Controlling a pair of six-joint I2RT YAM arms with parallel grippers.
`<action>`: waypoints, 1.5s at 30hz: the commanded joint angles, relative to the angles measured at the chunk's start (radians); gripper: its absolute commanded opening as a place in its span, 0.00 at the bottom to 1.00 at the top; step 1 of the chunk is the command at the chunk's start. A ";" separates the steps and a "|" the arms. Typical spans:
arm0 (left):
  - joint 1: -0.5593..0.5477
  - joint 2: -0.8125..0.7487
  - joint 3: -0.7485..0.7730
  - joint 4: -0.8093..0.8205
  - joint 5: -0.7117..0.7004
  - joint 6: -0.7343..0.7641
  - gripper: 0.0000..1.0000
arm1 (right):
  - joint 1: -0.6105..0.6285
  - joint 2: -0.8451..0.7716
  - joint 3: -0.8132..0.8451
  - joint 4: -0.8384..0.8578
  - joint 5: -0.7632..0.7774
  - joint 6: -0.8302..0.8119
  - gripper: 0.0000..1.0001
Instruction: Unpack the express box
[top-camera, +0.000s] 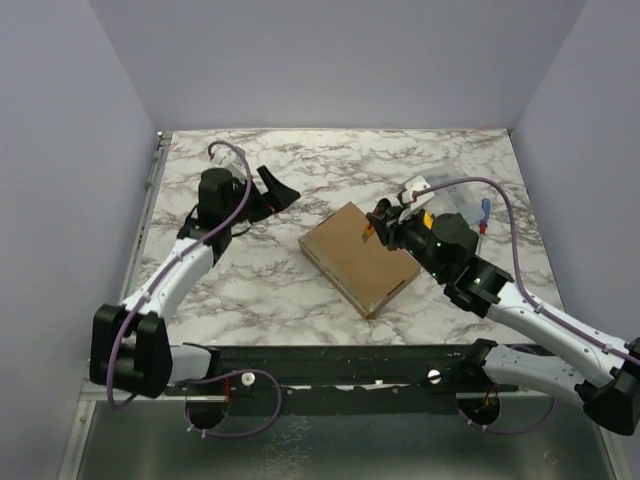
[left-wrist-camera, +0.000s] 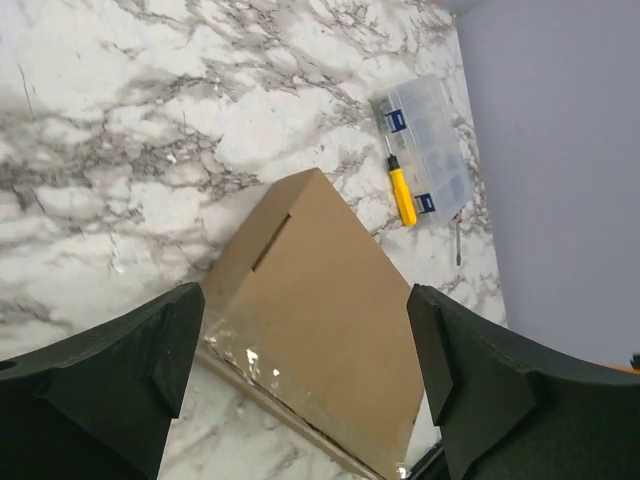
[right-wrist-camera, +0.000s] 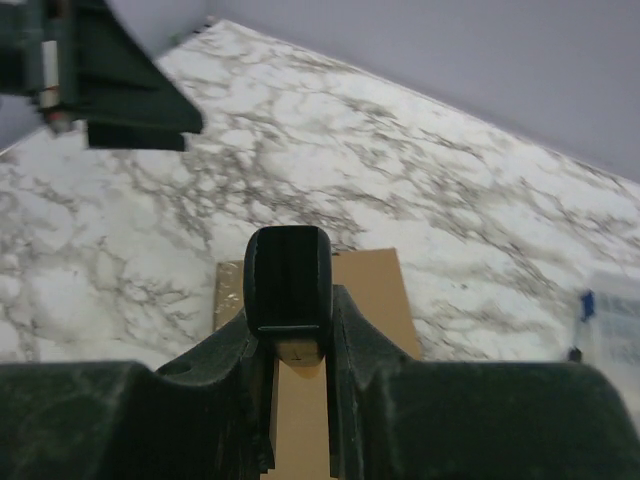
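Top external: one express box (top-camera: 360, 258)

The express box (top-camera: 360, 262) is occupying the middle of the table (top-camera: 300, 160). The right gripper (top-camera: 375, 225), closed, is hanging over the box's far right edge and is blocking that side. The clear case (top-camera: 455, 195) is lying just behind it. Bare marble is showing between the box and the wide-open left gripper (left-wrist-camera: 305, 300), and also along the box's near left edge.

Overhead view from behind; two close wrist views, express box (top-camera: 360, 258) in all.
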 joint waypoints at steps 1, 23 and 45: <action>0.095 0.242 0.198 -0.184 0.317 0.193 0.86 | 0.000 0.096 -0.012 0.218 -0.272 -0.061 0.01; 0.035 0.603 0.265 -0.130 0.381 0.343 0.57 | 0.019 0.504 -0.006 0.785 -0.452 -0.076 0.01; 0.033 0.647 0.274 -0.157 0.343 0.346 0.45 | 0.068 0.637 -0.004 0.876 -0.345 -0.145 0.01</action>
